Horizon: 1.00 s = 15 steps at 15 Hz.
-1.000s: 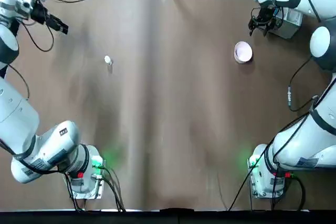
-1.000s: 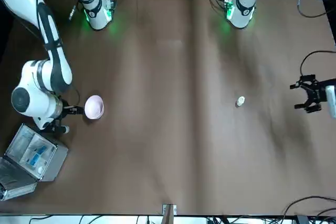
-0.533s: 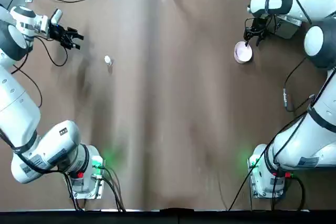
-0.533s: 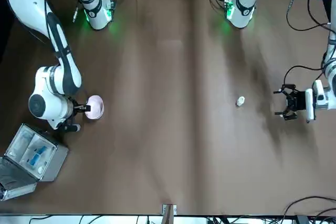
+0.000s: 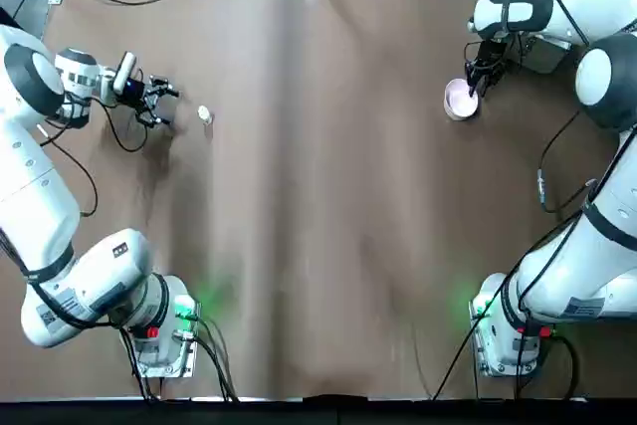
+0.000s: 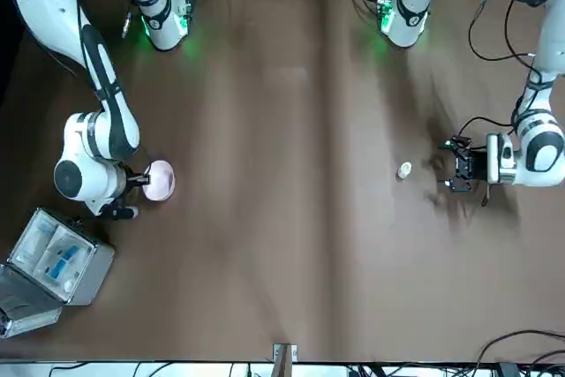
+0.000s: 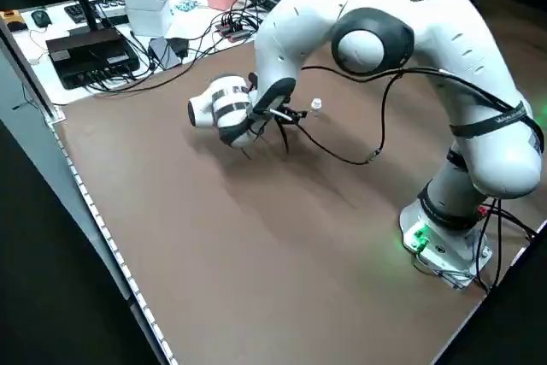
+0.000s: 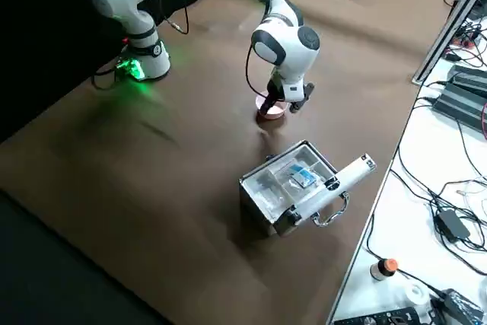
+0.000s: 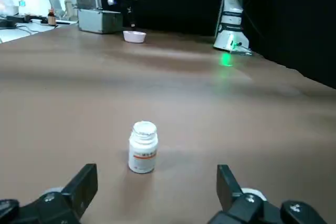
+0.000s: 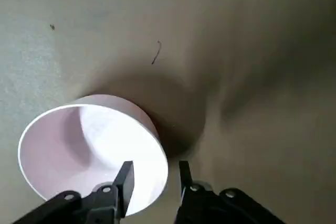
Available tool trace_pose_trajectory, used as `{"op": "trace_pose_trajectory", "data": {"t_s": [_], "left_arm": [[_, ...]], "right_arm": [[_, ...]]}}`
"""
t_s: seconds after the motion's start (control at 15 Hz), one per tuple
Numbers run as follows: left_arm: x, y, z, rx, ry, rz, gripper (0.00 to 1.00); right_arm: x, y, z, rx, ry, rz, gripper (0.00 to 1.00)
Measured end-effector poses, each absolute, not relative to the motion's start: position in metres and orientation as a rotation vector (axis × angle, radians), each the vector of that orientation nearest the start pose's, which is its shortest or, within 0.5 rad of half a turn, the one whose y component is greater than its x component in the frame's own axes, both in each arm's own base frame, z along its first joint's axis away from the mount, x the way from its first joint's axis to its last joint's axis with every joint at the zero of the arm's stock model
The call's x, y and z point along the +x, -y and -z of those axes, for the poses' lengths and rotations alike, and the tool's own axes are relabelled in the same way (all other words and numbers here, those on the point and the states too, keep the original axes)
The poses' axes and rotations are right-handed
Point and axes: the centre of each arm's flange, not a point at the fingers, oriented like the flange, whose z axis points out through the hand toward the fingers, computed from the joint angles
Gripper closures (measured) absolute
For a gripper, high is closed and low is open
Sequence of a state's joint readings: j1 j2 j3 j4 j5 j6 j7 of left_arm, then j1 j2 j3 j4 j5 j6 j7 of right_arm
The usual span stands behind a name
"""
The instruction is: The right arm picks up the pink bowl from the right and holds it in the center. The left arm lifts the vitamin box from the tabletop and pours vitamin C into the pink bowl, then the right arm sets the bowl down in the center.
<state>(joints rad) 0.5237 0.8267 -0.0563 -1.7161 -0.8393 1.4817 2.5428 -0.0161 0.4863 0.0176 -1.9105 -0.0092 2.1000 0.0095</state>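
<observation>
Right wrist view: the pink bowl point(image 10: 89, 153) stands upright on the brown worktop point(image 10: 252, 51), its whitish inside open to the camera and a dark shadow lying on the surface beside it. The right gripper point(image 10: 155, 178) is poised at the bowl's rim with its two black fingers point(image 10: 125, 177) apart, one over the inside of the bowl and the other outside the wall, so that the rim lies between them. Contact with the rim cannot be made out, though the inner finger appears very close to it.
</observation>
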Motion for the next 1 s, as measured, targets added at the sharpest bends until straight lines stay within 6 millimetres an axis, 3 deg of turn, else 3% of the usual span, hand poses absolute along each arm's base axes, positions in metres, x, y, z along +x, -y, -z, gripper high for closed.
{"op": "trace_pose_trajectory", "data": {"t_s": [0.13, 0.33, 0.73, 1.0], "left_arm": [[0.532, -0.17, -0.098, 1.288, 1.43, -0.887, 0.0], [0.538, -0.163, -0.09, 1.259, 1.453, -0.937, 0.0], [0.557, -0.12, -0.075, 1.248, 1.448, -0.971, 0.0], [0.557, -0.115, -0.069, 1.244, 1.44, -0.97, 0.0]], "right_arm": [[0.593, 0.002, -0.216, -3.106, -0.011, -0.476, 0.67], [0.591, 0.006, -0.207, -3.102, -0.017, -0.498, 0.71], [0.591, 0.008, -0.206, -3.101, -0.015, -0.5, 0.85], [0.591, 0.009, -0.206, -3.1, -0.018, -0.5, 0.92]]}}
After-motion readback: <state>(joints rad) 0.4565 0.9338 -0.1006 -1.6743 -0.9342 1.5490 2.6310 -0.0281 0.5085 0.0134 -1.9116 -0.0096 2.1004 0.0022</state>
